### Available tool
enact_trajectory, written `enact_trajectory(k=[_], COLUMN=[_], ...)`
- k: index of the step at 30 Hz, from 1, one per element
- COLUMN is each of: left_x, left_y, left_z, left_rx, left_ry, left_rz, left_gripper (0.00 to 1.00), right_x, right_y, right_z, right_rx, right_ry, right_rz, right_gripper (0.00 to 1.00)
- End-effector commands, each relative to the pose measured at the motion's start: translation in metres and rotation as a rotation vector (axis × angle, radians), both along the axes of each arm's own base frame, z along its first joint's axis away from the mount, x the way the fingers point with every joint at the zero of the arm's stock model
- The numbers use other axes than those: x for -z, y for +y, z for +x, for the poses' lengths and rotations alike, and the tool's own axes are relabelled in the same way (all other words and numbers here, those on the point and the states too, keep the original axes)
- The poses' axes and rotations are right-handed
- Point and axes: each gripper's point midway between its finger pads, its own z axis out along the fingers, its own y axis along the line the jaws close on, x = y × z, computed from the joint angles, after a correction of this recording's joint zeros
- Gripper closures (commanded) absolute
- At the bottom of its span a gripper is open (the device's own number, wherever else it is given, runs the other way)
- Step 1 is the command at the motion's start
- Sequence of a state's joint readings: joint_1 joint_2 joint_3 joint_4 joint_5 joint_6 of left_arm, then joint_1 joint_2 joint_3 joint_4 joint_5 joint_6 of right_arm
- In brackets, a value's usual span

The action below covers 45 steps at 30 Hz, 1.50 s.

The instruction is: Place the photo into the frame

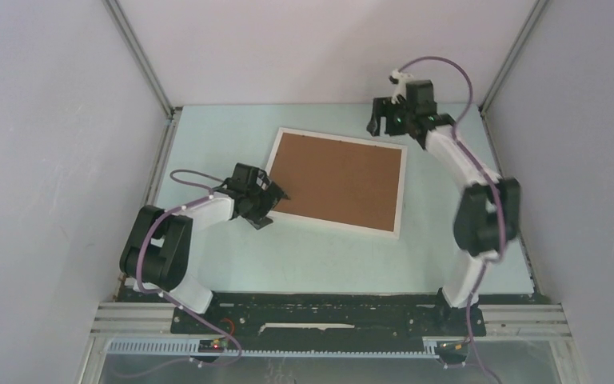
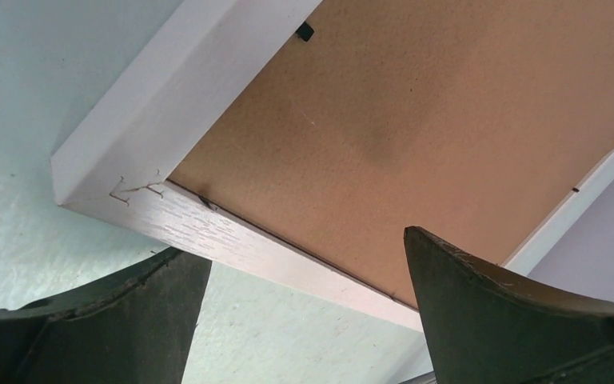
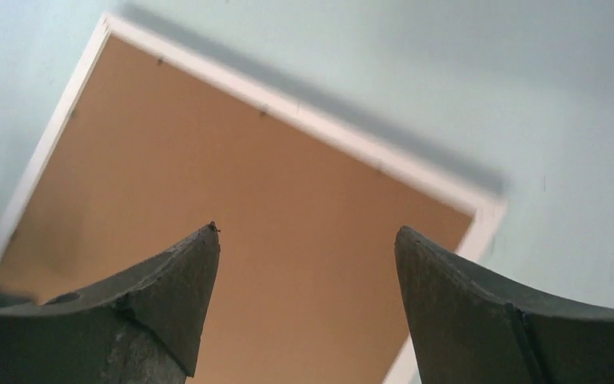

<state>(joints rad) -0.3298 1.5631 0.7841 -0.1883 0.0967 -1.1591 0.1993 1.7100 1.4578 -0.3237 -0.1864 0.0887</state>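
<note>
The white frame [image 1: 400, 192] lies face down in the middle of the table, with the brown backing board [image 1: 340, 180] filling it. The photo is hidden. My left gripper [image 1: 272, 206] is open, low at the frame's near-left corner. In the left wrist view its open gripper [image 2: 308, 248] straddles the frame's edge [image 2: 168, 80] without gripping it; the board [image 2: 416, 120] lies beyond. My right gripper [image 1: 384, 120] hovers open above the frame's far-right corner. In the right wrist view the open gripper [image 3: 305, 230] looks down on the board [image 3: 208, 176] and the frame's rim [image 3: 328, 128], holding nothing.
The pale green table [image 1: 304, 256] is closed in by grey walls on three sides, with metal posts at the back corners [image 1: 140, 56]. A small black tab [image 2: 305, 31] sits at the board's edge. Purple cables run along both arms.
</note>
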Motion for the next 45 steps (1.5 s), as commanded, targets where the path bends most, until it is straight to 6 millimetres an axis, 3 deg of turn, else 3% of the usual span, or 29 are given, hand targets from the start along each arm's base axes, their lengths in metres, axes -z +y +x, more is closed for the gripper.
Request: enact_trajectory(k=[1, 4, 7, 10, 14, 16, 18, 22, 25, 32, 34, 37, 40, 43, 45], left_x=[-0.004, 0.006, 0.010, 0.008, 0.001, -0.002, -0.004, 0.002, -0.003, -0.019, -0.023, -0.031, -0.041, -0.055, -0.054], left_y=[-0.003, -0.002, -0.001, 0.002, 0.006, 0.006, 0.003, 0.005, 0.018, 0.038, 0.039, 0.038, 0.051, 0.064, 0.066], left_z=[0.013, 0.004, 0.002, 0.004, 0.013, 0.018, 0.025, 0.044, 0.064, 0.117, 0.133, 0.147, 0.139, 0.111, 0.084], left_rx=[0.094, 0.113, 0.146, 0.183, 0.207, 0.215, 0.235, 0.268, 0.256, 0.335, 0.348, 0.384, 0.409, 0.417, 0.431], left_ry=[-0.053, -0.031, -0.033, -0.054, -0.080, -0.086, -0.098, -0.058, -0.063, -0.070, -0.088, -0.109, -0.102, -0.111, -0.103], left_rz=[0.014, 0.009, 0.011, 0.031, 0.048, 0.047, 0.035, 0.025, 0.065, 0.146, 0.149, 0.149, 0.234, 0.293, 0.288], left_gripper=[0.00, 0.00, 0.00, 0.00, 0.00, 0.00, 0.00, 0.00, 0.00, 0.00, 0.00, 0.00, 0.00, 0.00, 0.00], right_x=[0.042, 0.065, 0.101, 0.125, 0.139, 0.144, 0.148, 0.161, 0.149, 0.130, 0.124, 0.122, 0.127, 0.131, 0.130], right_y=[0.013, 0.023, 0.025, 0.026, 0.021, 0.015, 0.015, 0.008, 0.011, 0.063, 0.065, 0.030, 0.003, 0.004, 0.011], right_z=[0.066, 0.095, 0.105, 0.100, 0.087, 0.076, 0.059, 0.015, -0.023, -0.148, -0.163, -0.159, -0.165, -0.181, -0.193], right_rx=[-0.172, -0.198, -0.179, -0.176, -0.156, -0.136, -0.139, -0.110, -0.069, -0.168, -0.175, -0.069, -0.024, -0.070, -0.111], right_ry=[0.086, 0.153, 0.248, 0.313, 0.386, 0.447, 0.516, 0.621, 0.650, 0.718, 0.694, 0.593, 0.592, 0.624, 0.633], right_rz=[-0.084, -0.092, -0.073, -0.038, -0.044, -0.022, 0.038, 0.050, 0.126, 0.385, 0.355, 0.199, 0.150, 0.267, 0.313], right_gripper=[0.13, 0.13, 0.13, 0.16, 0.20, 0.29, 0.37, 0.40, 0.41, 0.43, 0.40, 0.34, 0.34, 0.41, 0.43])
